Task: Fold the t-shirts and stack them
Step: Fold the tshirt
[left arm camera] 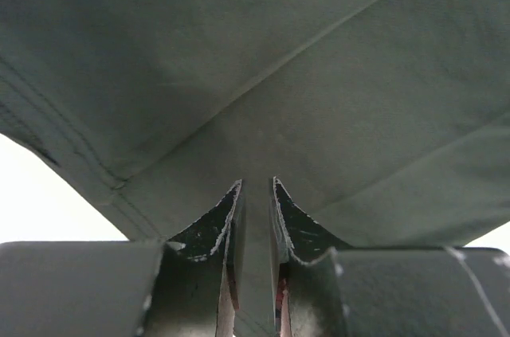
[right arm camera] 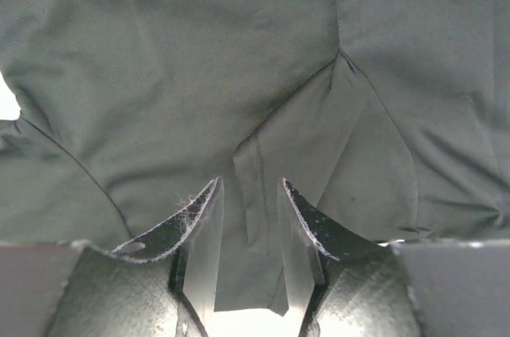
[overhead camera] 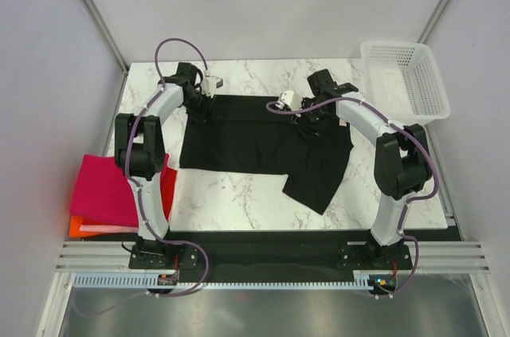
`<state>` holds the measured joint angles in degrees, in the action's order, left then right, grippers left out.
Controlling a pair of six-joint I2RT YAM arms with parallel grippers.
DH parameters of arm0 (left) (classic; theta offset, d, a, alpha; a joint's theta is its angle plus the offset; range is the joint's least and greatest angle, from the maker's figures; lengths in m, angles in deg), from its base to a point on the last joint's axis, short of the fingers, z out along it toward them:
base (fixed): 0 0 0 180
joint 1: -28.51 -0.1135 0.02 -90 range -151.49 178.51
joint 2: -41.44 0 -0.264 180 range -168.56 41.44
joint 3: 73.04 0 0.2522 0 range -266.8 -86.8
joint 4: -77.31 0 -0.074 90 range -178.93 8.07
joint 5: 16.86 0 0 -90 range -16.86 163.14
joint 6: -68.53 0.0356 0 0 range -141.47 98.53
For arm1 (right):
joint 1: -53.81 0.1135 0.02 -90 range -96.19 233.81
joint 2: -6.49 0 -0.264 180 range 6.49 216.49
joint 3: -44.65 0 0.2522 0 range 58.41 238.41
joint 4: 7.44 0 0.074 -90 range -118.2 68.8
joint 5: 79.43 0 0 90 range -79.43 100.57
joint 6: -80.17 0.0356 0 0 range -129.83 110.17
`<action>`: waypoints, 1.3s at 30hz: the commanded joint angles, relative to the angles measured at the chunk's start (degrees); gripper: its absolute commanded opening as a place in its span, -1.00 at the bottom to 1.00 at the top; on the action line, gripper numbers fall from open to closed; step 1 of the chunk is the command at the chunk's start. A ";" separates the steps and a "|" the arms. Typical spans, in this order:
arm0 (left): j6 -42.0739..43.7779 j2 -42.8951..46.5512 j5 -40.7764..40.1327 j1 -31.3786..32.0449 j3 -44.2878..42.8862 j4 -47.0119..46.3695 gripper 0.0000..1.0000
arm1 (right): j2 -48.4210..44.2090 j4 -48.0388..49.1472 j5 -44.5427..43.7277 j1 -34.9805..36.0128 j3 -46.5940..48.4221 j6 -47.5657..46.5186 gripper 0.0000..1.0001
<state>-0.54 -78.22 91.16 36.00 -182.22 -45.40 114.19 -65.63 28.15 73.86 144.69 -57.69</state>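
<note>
Left fingers (left arm camera: 211, 229) nearly shut above black t-shirt (overhead camera: 239, 134); right fingers (right arm camera: 191, 221) part open above it, neither gripping: cloth could slip, skewing it.

Bright even light, faint shadows, black t-shirt (left arm camera: 255, 74) washed grey close up, blown-out white corners

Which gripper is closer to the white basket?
Right. The right gripper is at the end of the black shirt toward the basket; the left gripper is at its opposite end, farther off.

Orange tee (overhead camera: 75, 227) mstly under pink tee (overhead camera: 103, 187).
</note>
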 commanded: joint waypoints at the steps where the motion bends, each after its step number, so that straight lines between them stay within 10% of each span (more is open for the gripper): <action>1: -2.30 0.65 2.11 0.16 0.40 -0.11 -0.53 | 1.45 0.74 -1.58 0.51 0.29 -2.42 -0.17; 39: -2.38 -2.25 -1.41 0.78 -1.53 -0.11 -0.52 | 8.93 3.99 -8.61 1.39 0.20 -1.28 -0.12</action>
<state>-1.74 -79.94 90.50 36.52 -181.96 -45.31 122.78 -63.62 21.07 74.98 144.67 -59.13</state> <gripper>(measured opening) 0.243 0.449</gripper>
